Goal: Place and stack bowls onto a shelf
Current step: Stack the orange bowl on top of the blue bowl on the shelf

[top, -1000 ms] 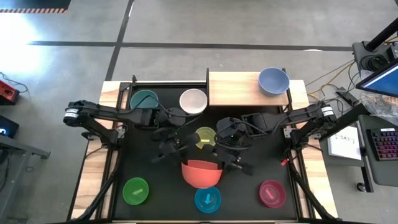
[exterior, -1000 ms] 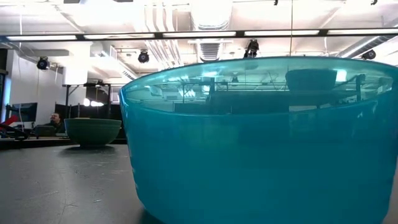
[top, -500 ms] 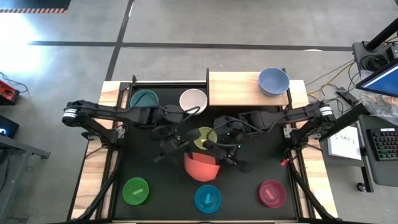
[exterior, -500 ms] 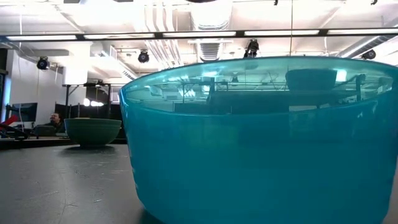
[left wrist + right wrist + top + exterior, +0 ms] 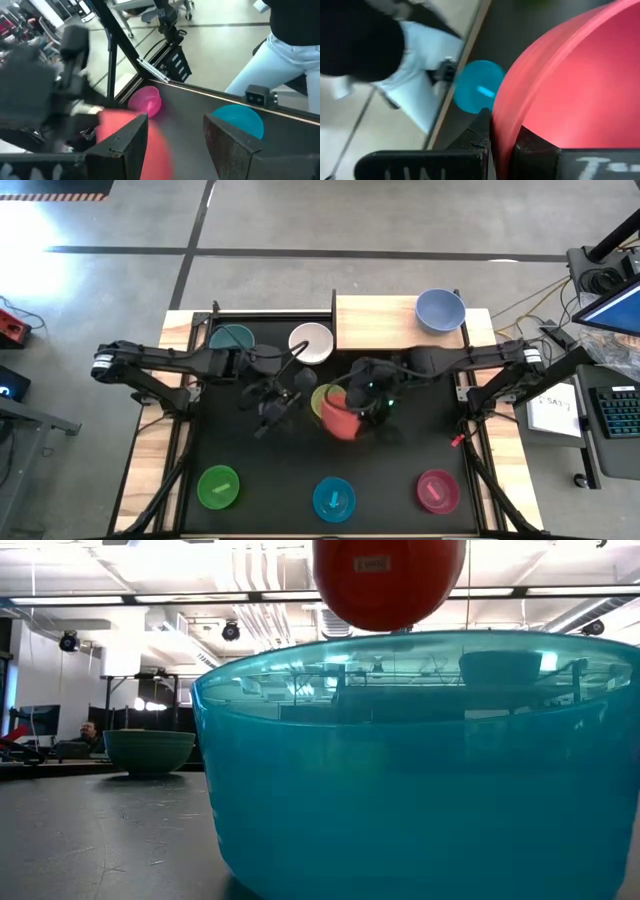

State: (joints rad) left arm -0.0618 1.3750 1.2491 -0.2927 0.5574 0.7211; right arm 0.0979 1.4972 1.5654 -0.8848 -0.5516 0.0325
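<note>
i see the right end effector (image 5: 352,412) near the middle of the black surface (image 5: 250,460), and its two fingers are pinching the rim of the red bowl (image 5: 340,418), which is lifted and tilted on its side, just beside the yellow bowl (image 5: 322,397). in the right wrist view the red wall of this bowl sits between the two dark fingers (image 5: 479,136). in the low view the red bowl hangs in the air above the rim of the cyan bowl (image 5: 420,760), with a small label on its bottom. my left end effector (image 5: 275,405) is close on the other side of the yellow bowl, with its fingers spread and nothing between them; in the left wrist view the gap between them is free. the shelf (image 5: 385,322) stands at the far edge of the surface and carries only the pale blue bowl (image 5: 440,310), at its right end. the teal bowl (image 5: 232,340) and the white bowl (image 5: 311,342) rest on the surface to the left of the shelf, the white one just beside its end. along the near edge the green bowl (image 5: 219,487), the cyan bowl and the magenta bowl (image 5: 438,491) stand well apart from each other. a person in pale trousers (image 5: 270,55) stands beyond the surface.
</note>
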